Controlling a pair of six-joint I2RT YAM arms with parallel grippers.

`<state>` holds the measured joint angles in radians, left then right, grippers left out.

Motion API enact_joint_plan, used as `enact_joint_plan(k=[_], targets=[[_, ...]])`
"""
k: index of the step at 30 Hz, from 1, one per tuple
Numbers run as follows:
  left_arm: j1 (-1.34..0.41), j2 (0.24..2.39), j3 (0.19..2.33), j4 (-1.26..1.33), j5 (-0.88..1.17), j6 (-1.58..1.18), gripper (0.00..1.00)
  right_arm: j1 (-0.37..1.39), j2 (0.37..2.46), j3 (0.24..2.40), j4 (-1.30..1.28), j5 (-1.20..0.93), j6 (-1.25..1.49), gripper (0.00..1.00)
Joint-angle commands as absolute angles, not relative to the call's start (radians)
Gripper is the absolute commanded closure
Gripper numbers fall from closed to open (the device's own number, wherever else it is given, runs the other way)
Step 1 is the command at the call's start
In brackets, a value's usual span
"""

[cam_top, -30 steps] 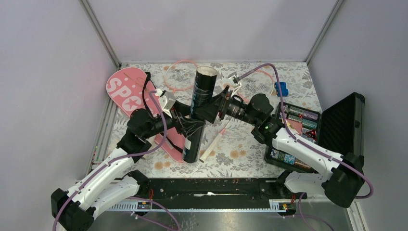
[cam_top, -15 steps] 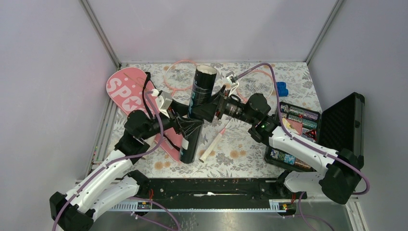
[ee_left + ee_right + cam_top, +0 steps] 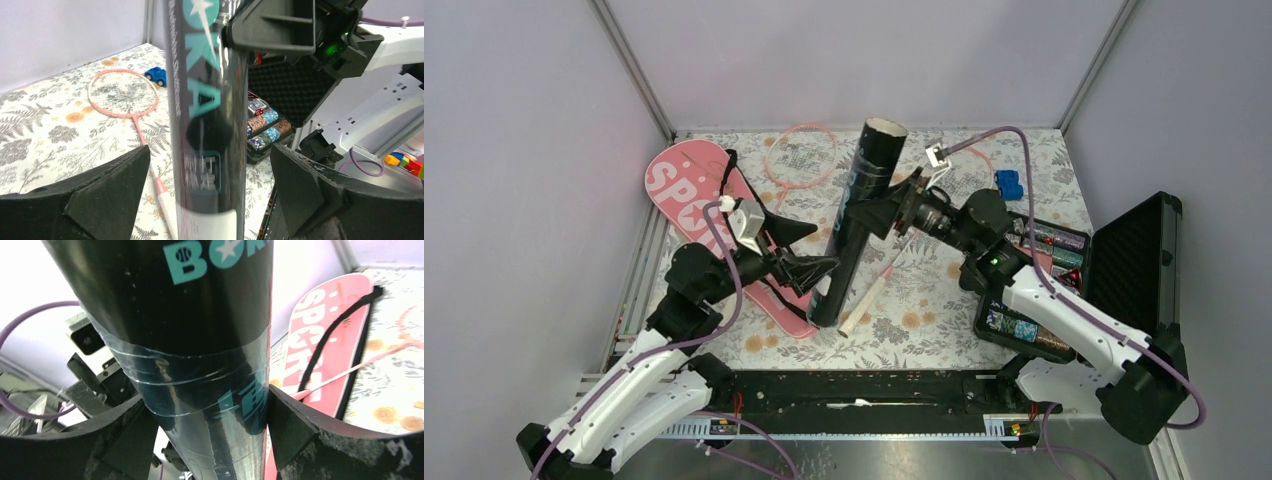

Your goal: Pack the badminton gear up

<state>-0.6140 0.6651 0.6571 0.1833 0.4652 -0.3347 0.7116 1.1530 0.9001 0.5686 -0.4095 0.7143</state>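
A black tube (image 3: 856, 222) with teal print is held tilted above the table, its open top toward the back. My right gripper (image 3: 880, 214) is shut on the tube's middle, and both pads press the tube (image 3: 200, 340) in the right wrist view. My left gripper (image 3: 824, 246) is open just left of the tube's lower part. In its wrist view the tube (image 3: 207, 120) shows between the spread fingers (image 3: 115, 185) with a gap on each side. The pink "SPORT" bag (image 3: 689, 190) lies at the left. One pink racket (image 3: 799, 155) lies across it. A second racket's cream handle (image 3: 864, 298) lies right of the tube.
An open black case (image 3: 1139, 260) holding patterned rolls (image 3: 1044, 240) sits at the right, under my right arm. A small blue toy (image 3: 1007, 183) is at the back right. Grey walls close in the floral table (image 3: 924, 320) on three sides.
My left gripper has opened, let go of the tube and drawn back a little to the left. My right gripper has tilted the tube further over, its top moving right.
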Motion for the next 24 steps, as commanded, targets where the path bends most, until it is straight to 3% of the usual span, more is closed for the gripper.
enact_joint_plan(k=[1, 8, 11, 15, 20, 24], targets=[[-0.612, 0.636, 0.683, 0.097, 0.360, -0.317, 0.01, 0.641, 1.081, 0.947, 0.499, -0.350, 0.726, 0.65], [-0.612, 0.716, 0.820, -0.217, -0.046, -0.401, 0.01, 0.595, 0.998, 0.960, 0.233, -0.293, 0.567, 0.66], [-0.608, 0.810, 0.904, -0.404, -0.292, -0.492, 0.01, 0.595, 0.961, 0.944, 0.184, -0.295, 0.533, 0.66], [-0.568, 0.925, 0.977, -0.600, -0.466, -0.560, 0.01, 0.595, 0.914, 0.916, 0.149, -0.300, 0.519, 0.66], [-0.393, 0.941, 0.927, -0.685, -0.415, -0.765, 0.01, 0.595, 0.893, 0.877, 0.136, -0.349, 0.522, 0.66], [-0.305, 0.928, 0.883, -0.783, -0.535, -0.938, 0.03, 0.594, 0.888, 0.880, 0.107, -0.383, 0.516, 0.66]])
